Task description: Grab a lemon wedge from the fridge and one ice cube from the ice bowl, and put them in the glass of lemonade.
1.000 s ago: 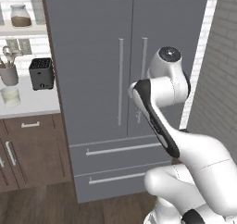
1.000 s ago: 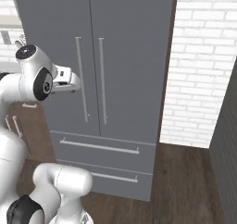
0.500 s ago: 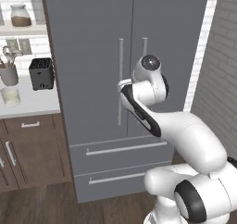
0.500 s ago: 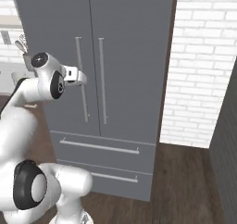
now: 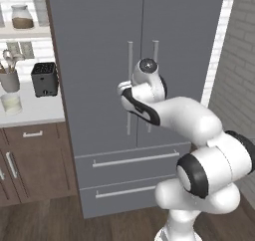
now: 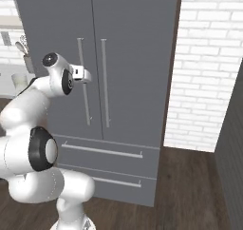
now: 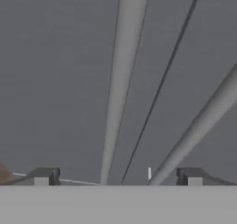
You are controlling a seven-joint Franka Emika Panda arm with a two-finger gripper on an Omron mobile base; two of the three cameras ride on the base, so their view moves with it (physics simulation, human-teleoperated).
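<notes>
The fridge (image 5: 94, 46) stands straight ahead with both grey doors closed, so the lemon wedge is hidden. My gripper (image 6: 85, 74) is open, right in front of the left door's handle (image 6: 84, 86). In the hand view, that handle (image 7: 121, 79) runs up between my spread fingertips (image 7: 44, 175), with the door seam and the right handle (image 7: 199, 126) beside it; nothing is held. The glass of lemonade (image 5: 11, 104) sits on the counter to the left. The ice bowl is out of view.
A black toaster (image 5: 45, 78) and a grey utensil cup (image 5: 9, 78) share the white counter (image 5: 35, 114) over brown cabinets (image 5: 30, 160). Two fridge drawers (image 5: 132, 158) lie below the doors. A white brick wall (image 6: 209, 81) flanks the fridge's right side.
The arm has swung forward and left, bringing the hand up to the left door's handle. The gripper has stayed open. The base has not moved.
</notes>
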